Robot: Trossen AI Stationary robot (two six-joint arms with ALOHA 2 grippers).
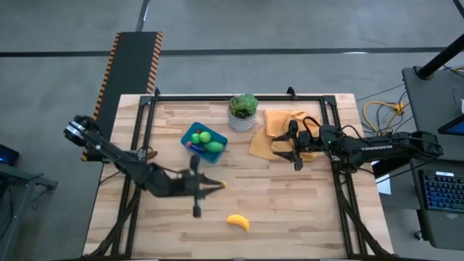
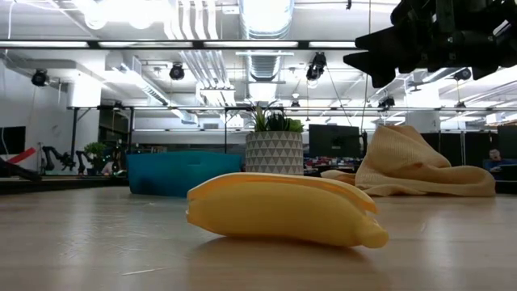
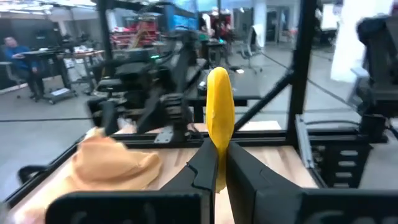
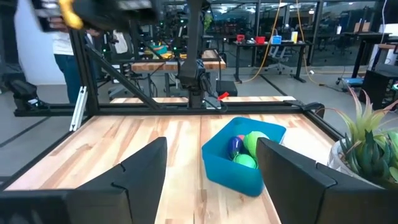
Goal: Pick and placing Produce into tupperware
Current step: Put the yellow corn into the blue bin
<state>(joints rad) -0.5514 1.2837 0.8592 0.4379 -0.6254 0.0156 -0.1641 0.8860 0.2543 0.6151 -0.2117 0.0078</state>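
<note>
While the wooden desk (image 1: pixel 290 217) still carries a banana (image 1: pixel 238 222) in the lower middle of the high view, the left arm is in the middle of a carry. Its jaws, the left gripper (image 1: pixel 216 186), are clenched on a small yellow piece (image 3: pixel 219 118), which stands up between the two fingers in the left wrist view; it hangs left of centre in the high view, just below the tupperware (image 1: pixel 190 133).

The tupperware sits upper centre, beside the potted plant (image 1: pixel 243 111), and already holds green pieces (image 1: pixel 209 141) and a purple one (image 4: pixel 234 147). The right gripper (image 1: pixel 293 148) waits with its jaws released over the edge of the orange cloth (image 1: pixel 279 123), right of the plant.

I judge the next move is to bring the yellow piece up over the tupperware and let it go. The free part of the container looks to be its upper-right side, so the drop should aim there, clear of the rim. The path is open desk; the banana lies well apart below.
</note>
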